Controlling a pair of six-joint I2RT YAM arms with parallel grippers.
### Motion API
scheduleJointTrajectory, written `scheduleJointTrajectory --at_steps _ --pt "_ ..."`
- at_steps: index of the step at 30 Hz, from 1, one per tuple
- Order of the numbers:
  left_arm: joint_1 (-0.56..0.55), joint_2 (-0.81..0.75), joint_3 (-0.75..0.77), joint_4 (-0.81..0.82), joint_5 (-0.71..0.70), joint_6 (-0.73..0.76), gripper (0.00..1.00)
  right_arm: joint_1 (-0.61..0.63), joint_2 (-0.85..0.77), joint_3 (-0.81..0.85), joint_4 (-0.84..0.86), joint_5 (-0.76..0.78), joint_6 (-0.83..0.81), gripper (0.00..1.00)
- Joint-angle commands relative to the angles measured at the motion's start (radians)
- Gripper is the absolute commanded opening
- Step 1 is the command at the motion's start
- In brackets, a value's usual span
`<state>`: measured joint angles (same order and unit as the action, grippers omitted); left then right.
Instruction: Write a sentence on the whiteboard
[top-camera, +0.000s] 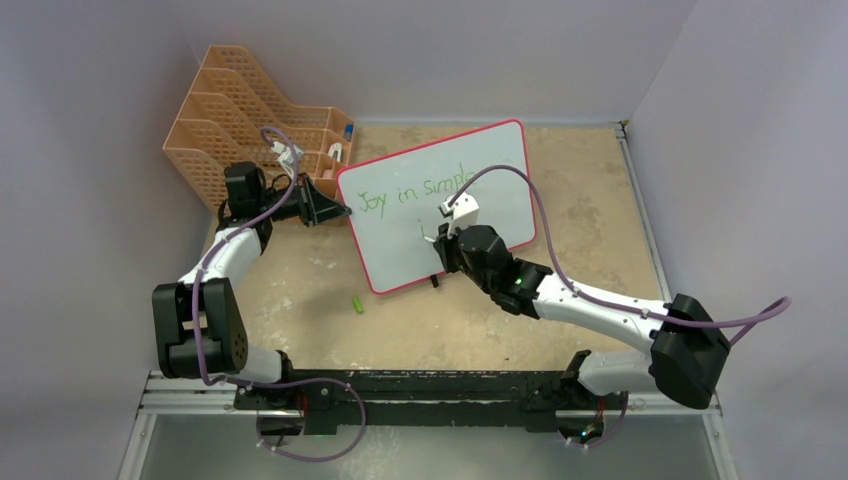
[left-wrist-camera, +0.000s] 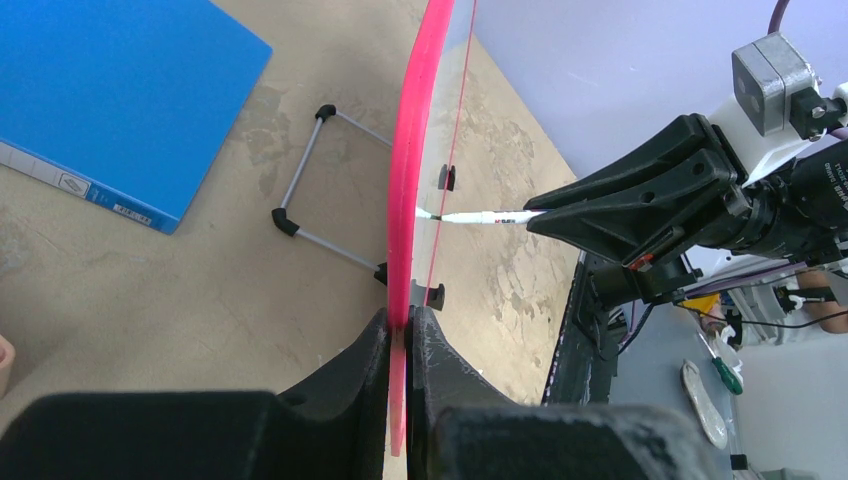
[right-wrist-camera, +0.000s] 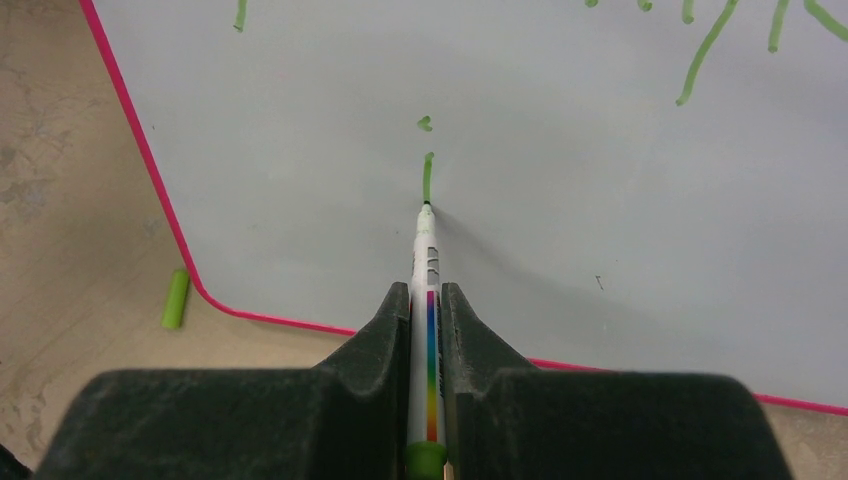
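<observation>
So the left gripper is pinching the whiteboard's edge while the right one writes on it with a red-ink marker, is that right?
Not quite. The marker leaves green strokes, not red; the right wrist view shows it. The left gripper does pinch the edge of the whiteboard while the right gripper writes.

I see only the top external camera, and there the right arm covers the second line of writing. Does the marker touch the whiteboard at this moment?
Observer: Yes. On the right wrist camera the marker, clamped in the right gripper, has its tip on the whiteboard, at the lower end of a short green stroke.
Operator: And how does the left gripper hold the board? From above I cannot judge it.
Observer: On the left wrist camera the left gripper is shut on the pink frame, with one finger on each face of the board.
</observation>
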<state>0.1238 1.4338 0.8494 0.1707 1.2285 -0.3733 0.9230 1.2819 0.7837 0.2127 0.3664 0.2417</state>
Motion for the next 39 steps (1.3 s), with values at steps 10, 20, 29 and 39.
scheduleJointTrajectory --at_steps 10,20,29,39 --pt "-0.008 -0.021 0.034 0.010 0.010 0.016 0.00 -0.005 0.014 0.030 -0.025 -0.063 -0.030 0.00" --pt "-0.007 -0.023 0.034 0.011 0.012 0.016 0.00 -0.005 0.042 0.062 0.016 -0.070 -0.024 0.00" --pt "-0.006 -0.023 0.034 0.012 0.013 0.014 0.00 -0.005 0.045 0.088 0.039 -0.035 -0.019 0.00" --pt "-0.007 -0.026 0.034 0.008 0.001 0.020 0.00 -0.006 -0.044 0.072 0.017 -0.080 -0.007 0.00"
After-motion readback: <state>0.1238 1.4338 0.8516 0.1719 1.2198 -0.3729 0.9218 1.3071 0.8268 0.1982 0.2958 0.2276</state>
